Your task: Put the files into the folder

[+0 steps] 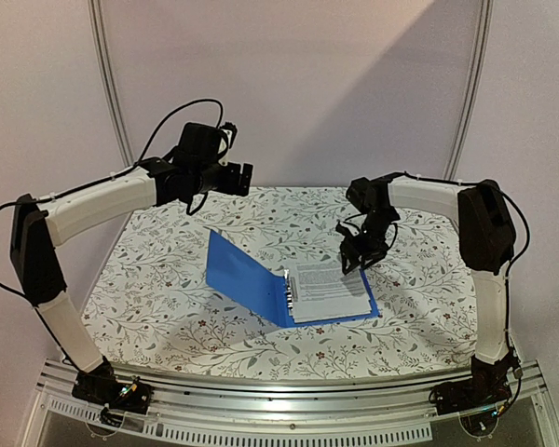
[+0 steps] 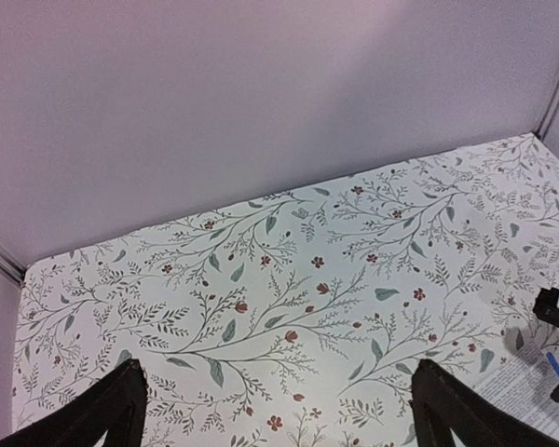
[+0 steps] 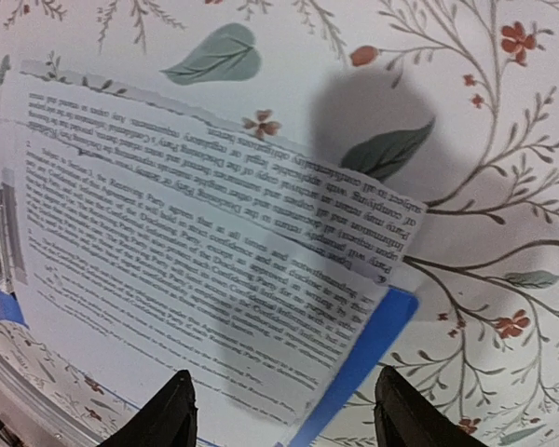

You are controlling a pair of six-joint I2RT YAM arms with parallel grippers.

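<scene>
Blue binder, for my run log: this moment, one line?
blue plastic ring binder: open; white printed paper sheets: on it; right pincer: open, above sheets; left pincer: open, raised

files [image 1: 328, 291]: printed white sheets, askew inside folder | folder [image 1: 242, 275]: blue, open

Even pinkish light, soft shadows

Raised folder cover [image 1: 238, 270] blocks left approach to files [image 1: 328, 291] (near side free)
</scene>
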